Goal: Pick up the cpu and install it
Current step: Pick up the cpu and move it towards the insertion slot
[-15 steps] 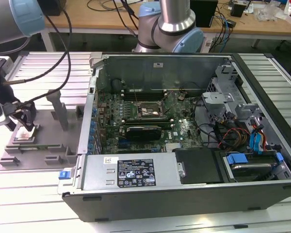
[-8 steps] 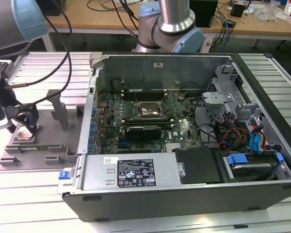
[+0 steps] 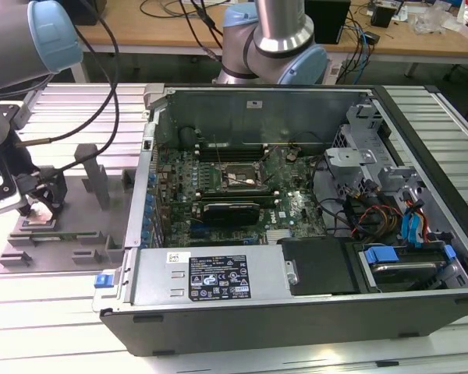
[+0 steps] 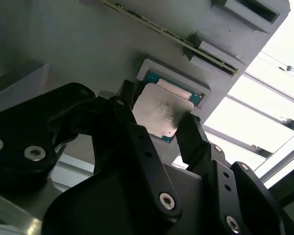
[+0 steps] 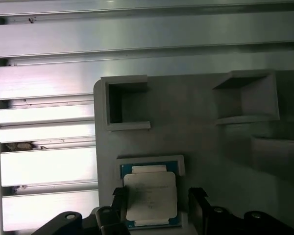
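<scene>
The cpu [image 5: 150,196], a flat square chip with a silvery top over a green rim, lies in a shallow pocket of a grey fixture plate [image 3: 70,238] at the exterior view's left. My gripper [image 5: 157,201] hangs right over it, and its black fingers [image 4: 193,134] stand one on each side of the cpu [image 4: 159,115]. A narrow gap shows beside the chip, so the gripper is open around it. In the exterior view the gripper [image 3: 37,209] sits low on the plate over the pale cpu [image 3: 39,215]. The motherboard socket [image 3: 242,178] lies inside the open computer case.
The open computer case [image 3: 296,312] fills the exterior view's middle and right, with cables, a drive cage and blue connectors. Upright grey posts [image 3: 90,167] rise from the fixture plate near the gripper. A second robot base [image 3: 273,47] stands behind the case. The table is ribbed aluminium.
</scene>
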Robot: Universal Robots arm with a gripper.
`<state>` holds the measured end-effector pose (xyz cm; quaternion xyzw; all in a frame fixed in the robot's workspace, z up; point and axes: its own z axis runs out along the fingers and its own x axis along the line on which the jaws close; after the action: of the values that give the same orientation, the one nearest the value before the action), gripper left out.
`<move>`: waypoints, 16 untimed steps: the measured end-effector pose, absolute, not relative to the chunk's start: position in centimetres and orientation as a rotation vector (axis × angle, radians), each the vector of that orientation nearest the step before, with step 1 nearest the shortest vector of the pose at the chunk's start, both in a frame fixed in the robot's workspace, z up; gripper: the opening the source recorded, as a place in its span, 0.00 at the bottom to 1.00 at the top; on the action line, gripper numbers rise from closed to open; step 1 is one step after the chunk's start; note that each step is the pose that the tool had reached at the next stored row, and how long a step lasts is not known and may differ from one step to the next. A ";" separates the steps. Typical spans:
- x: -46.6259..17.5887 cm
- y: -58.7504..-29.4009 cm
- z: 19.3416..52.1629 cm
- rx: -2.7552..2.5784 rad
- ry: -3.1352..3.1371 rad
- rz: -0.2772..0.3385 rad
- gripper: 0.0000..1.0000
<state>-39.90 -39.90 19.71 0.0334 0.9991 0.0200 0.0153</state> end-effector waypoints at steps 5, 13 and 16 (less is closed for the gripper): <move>-40.1 -39.8 19.6 0.104 3.109 0.062 0.62; -40.1 -39.8 19.5 -0.013 3.112 0.065 0.69; -40.1 -39.8 19.2 -0.016 3.112 0.066 0.69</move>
<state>-40.13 -39.80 19.23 -0.0052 0.9997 0.0211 0.0144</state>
